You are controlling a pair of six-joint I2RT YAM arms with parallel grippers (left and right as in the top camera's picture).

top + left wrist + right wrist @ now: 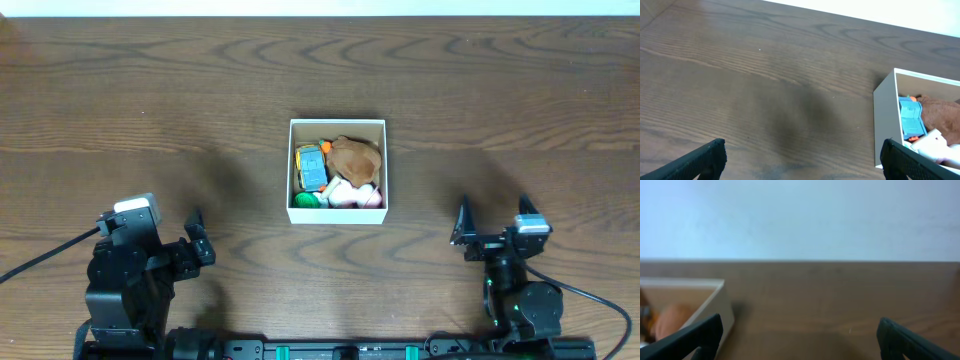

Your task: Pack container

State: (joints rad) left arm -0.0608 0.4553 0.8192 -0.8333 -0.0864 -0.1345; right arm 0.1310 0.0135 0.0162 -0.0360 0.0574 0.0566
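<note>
The container (337,214), a small square box with white walls and a brown inside, stands at the middle of the table. It holds several toys: a brown plush (354,154), a blue and yellow toy (311,167), a pink and white one (349,194) and a green one (305,199). My left gripper (197,240) is open and empty at the front left, apart from the box. My right gripper (491,228) is open and empty at the front right. The box shows at the right of the left wrist view (885,115) and at the left of the right wrist view (715,305).
The dark wooden table (150,100) spreads all round the box. A pale wall (800,220) rises beyond the table's far edge in the right wrist view.
</note>
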